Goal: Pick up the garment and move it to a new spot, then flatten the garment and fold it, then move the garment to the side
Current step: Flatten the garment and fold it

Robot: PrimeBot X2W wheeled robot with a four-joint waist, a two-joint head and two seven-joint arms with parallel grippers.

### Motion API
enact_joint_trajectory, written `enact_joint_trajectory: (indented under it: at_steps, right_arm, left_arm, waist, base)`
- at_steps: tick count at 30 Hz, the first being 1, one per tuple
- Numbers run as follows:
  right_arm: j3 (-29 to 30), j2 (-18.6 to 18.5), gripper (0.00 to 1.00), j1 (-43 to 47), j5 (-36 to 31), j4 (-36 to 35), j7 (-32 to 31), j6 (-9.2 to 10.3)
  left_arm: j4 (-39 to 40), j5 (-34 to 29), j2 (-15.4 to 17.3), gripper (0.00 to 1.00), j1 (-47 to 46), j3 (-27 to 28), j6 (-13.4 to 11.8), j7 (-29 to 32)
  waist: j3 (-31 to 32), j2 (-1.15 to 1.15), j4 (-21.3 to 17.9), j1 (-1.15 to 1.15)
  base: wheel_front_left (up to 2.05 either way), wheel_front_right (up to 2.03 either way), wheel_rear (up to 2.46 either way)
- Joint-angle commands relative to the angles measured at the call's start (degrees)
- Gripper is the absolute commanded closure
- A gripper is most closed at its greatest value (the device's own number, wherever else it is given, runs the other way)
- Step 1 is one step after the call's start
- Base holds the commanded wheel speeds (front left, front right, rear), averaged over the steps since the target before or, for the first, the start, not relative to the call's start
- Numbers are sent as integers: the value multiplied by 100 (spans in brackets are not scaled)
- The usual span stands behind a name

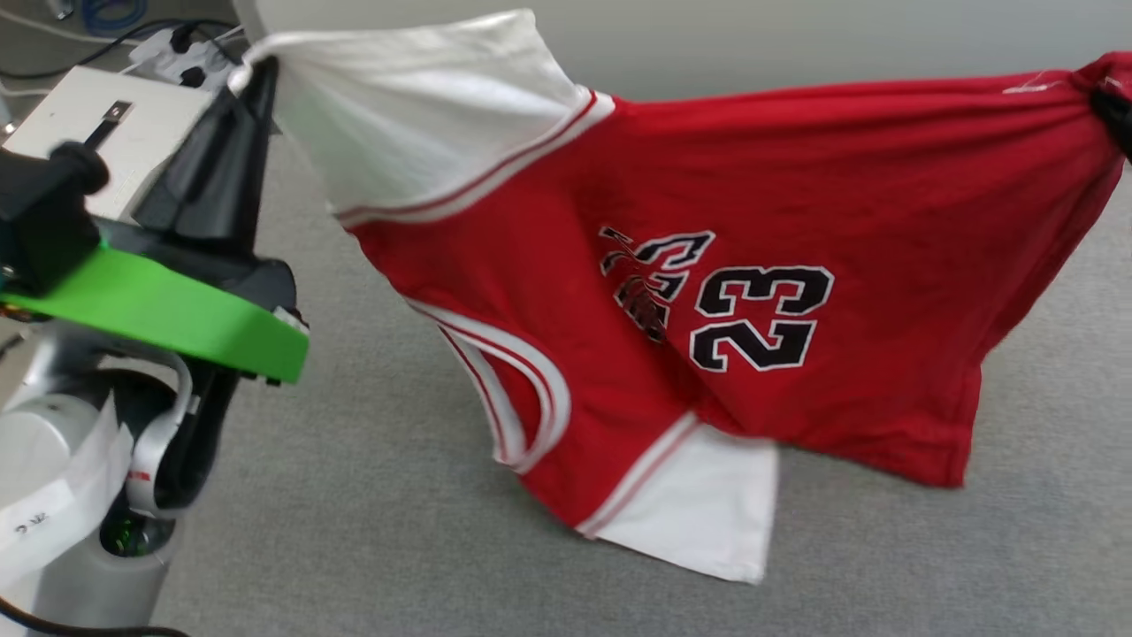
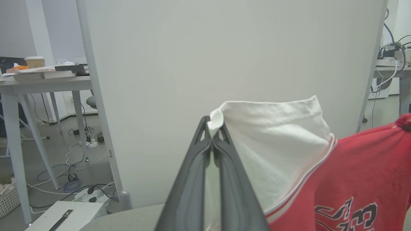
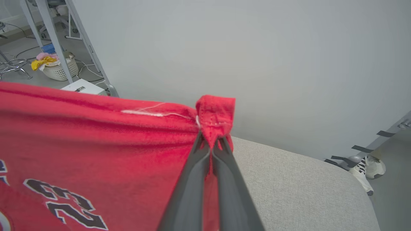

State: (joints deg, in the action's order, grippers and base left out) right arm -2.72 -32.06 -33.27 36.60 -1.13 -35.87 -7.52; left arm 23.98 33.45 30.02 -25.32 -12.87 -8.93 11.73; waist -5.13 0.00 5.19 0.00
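**Mia:** Where is the shirt (image 1: 796, 177)?

**Ben:** Up in the air, over the gray desk (image 1: 354, 495). It is pulled wide like a flag.

**Mia:** Who has it?

**Ben:** The left tool (image 2: 212, 128) is squeezed tight on the edge of a white sleeve (image 2: 273, 134). The right tool (image 3: 210, 141) is squeezed tight on a red corner of the shirt.

**Mia:** Which way does it go?

**Ben:** Its long way runs side to side, from the left tool across to the right tool. The rest hangs down below them. The other white sleeve (image 1: 699, 504) hangs lowest, close to the desk. I can't tell if it touches.

**Mia:** What comes next, do you think?

**Ben:** I think both arms must go down together and lay it on the desk. Each one has an end, and the right one is nearer the desk. If one goes first, the shirt may bunch up.
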Motion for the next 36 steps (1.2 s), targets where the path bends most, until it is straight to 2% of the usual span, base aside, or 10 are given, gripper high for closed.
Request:
enact_joint_trajectory:
  at_steps: [1,10,16,22,28,31,36]
  right_arm:
    - [44,10,100,48,19,-98,72,3]
    - [403,162,100,75,-33,-768,287,3]
    - [630,236,100,-99,-112,-1063,380,3]
    - [790,262,100,-524,-191,-1189,440,3]
    - [735,191,100,-1360,-318,-912,477,3]
    - [609,106,100,-1948,-423,-586,548,3]
    - [288,28,100,-3087,-633,137,795,3]
  left_arm:
    - [50,-96,45,100,-199,50,-52,-51]
    - [184,-490,304,100,-931,191,-49,-75]
    - [165,-581,592,100,-1501,259,124,111]
    - [-169,-605,1016,100,-2378,325,511,367]
    - [-764,-612,1358,100,-3547,251,1040,590]
    - [-1254,-666,1414,100,-4286,139,1284,583]
    - [-2211,-920,1365,100,-5593,-260,1520,436]
  waist:
    - [177,0,-246,0]
    - [35,0,-487,0]
    - [-355,0,-562,0]
    - [-1061,0,-569,0]
    - [-1906,0,-565,0]
    - [-2313,0,-537,0]
    - [-2879,0,-518,0]
  base:
    - [0,0,0]
    - [0,0,0]
    - [0,0,0]
    - [0,0,0]
    - [0,0,0]
    - [0,0,0]
    - [0,0,0]
